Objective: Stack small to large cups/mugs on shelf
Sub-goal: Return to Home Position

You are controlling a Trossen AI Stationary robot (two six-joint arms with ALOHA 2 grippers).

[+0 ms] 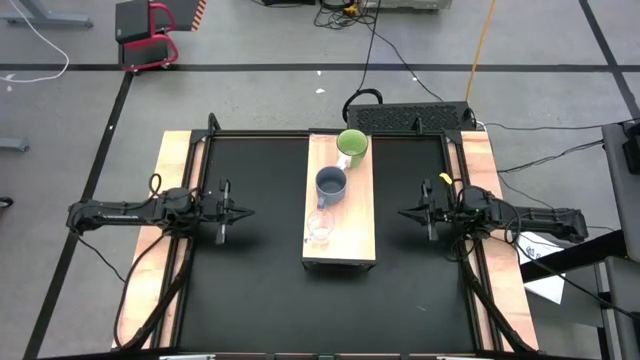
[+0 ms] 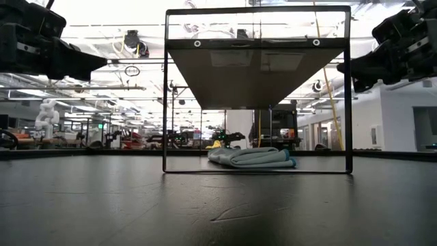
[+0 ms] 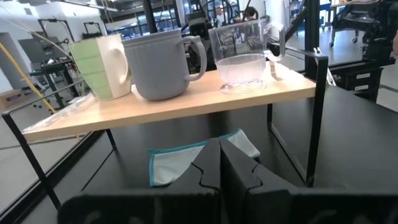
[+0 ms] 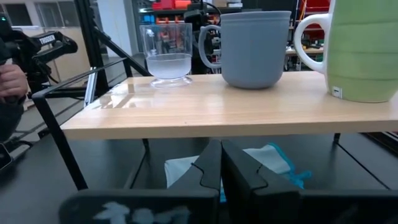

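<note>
The shelf (image 1: 342, 250), a light wooden board on thin black legs, stands in the middle of the black table. Three vessels stand upright in a row on it. The lime-green mug (image 1: 351, 146) is at the far end, the blue-grey mug (image 1: 331, 184) in the middle, and the clear glass cup (image 1: 320, 228) toward the near end. My left gripper (image 1: 248, 211) hovers shut to the left of the shelf, pointing level at it. My right gripper (image 1: 402, 212) does the same from the right. Each wrist view shows the cups beyond the shut fingers (image 3: 220, 144) (image 4: 221, 146).
A folded pale blue cloth (image 2: 252, 158) lies on the table under the shelf. The shelf's black legs (image 2: 349, 96) stand at its corners. Light wooden strips (image 1: 170, 200) edge the table on the left and right. A black box with cables (image 1: 410, 115) sits past the far edge.
</note>
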